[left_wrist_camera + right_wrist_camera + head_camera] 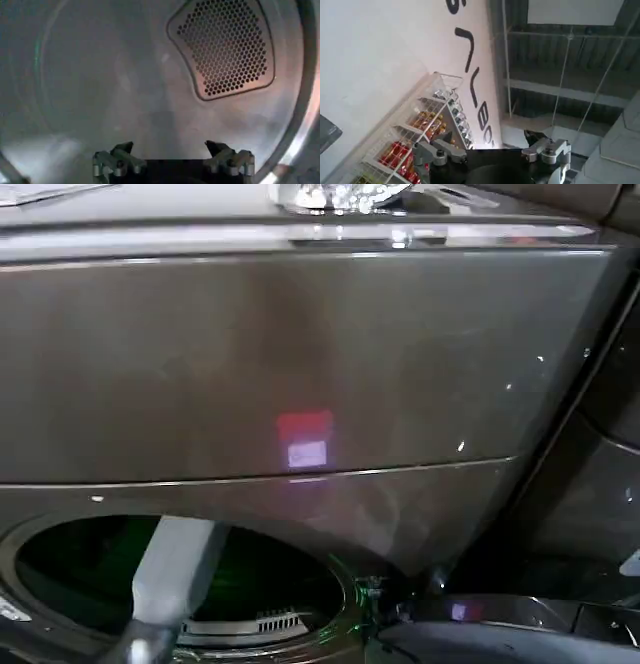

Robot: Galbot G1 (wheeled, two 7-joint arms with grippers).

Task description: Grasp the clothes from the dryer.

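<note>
The dryer (300,354) is a dark bronze-grey machine right in front of me, and its round porthole (60,569) is at the lower left. My left arm (175,574) reaches down into that porthole. Inside the drum, my left gripper (170,147) is open with nothing between its fingers, facing the bare metal back wall (110,85) and a perforated vent panel (225,45). The clothes are out of view. My right gripper (490,142) is open and empty, away from the dryer, pointing up at a white wall.
A wire shelf (420,135) of bottles and cans stands by the white lettered wall (380,50) in the right wrist view. A second dark machine (610,464) adjoins the dryer on the right. Shiny objects (340,194) lie on the dryer's top.
</note>
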